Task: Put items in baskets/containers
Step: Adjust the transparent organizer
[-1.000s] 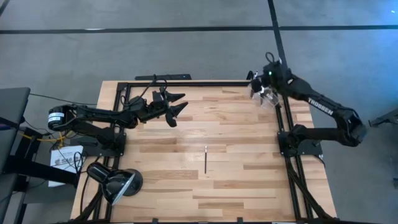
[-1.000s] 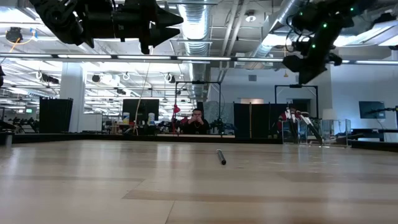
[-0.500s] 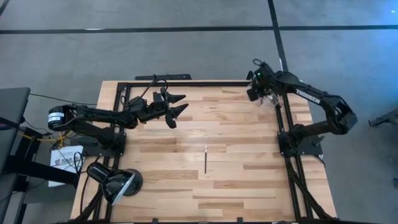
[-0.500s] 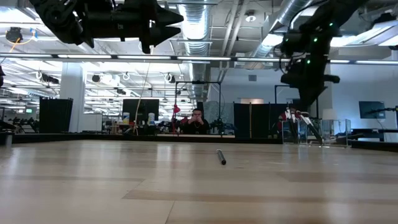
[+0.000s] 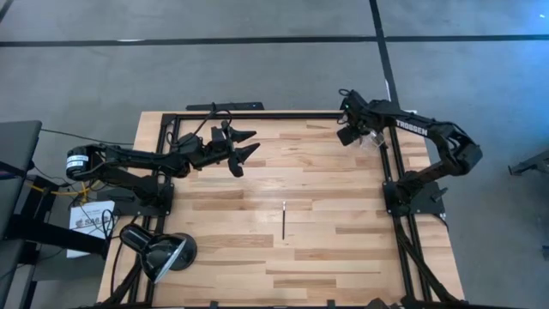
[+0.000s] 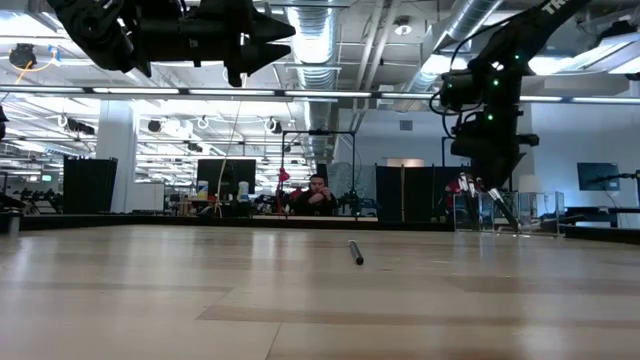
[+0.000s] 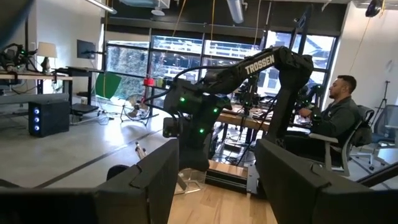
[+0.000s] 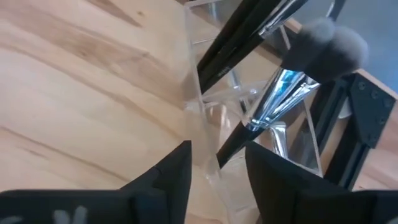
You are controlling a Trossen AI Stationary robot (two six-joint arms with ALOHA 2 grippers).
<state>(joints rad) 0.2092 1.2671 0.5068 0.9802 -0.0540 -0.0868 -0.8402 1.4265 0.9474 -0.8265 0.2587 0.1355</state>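
Note:
At the table's far right corner stands the clear holder (image 5: 374, 141) (image 8: 198, 93), with several dark brushes (image 6: 497, 207) leaning in it, among them a large one with a fluffy head (image 8: 333, 42). My right gripper (image 5: 346, 132) (image 8: 217, 171) hangs just above the holder, pointing steeply down, open; the large brush's dark handle end (image 8: 229, 148) shows near one of its fingers. One thin brush (image 5: 284, 221) (image 6: 355, 252) lies flat mid-table. My left gripper (image 5: 249, 144) (image 7: 214, 180) waits open, high over the far left part. I cannot tell whether my right gripper's nearer finger touches the large brush's handle. The large brush leans inside the holder.
A black dome lamp (image 5: 159, 251) sits at the near left corner. A black frame rail (image 5: 257, 115) runs round the table's far and side edges. A person (image 6: 317, 195) sits in the room beyond. Bare wood spreads around the lone brush.
My right gripper has come down over the clear holder, shifting a little toward the table's left and near side, and has tipped from a shallow slant to pointing steeply down. The lone brush and my left arm have kept still.

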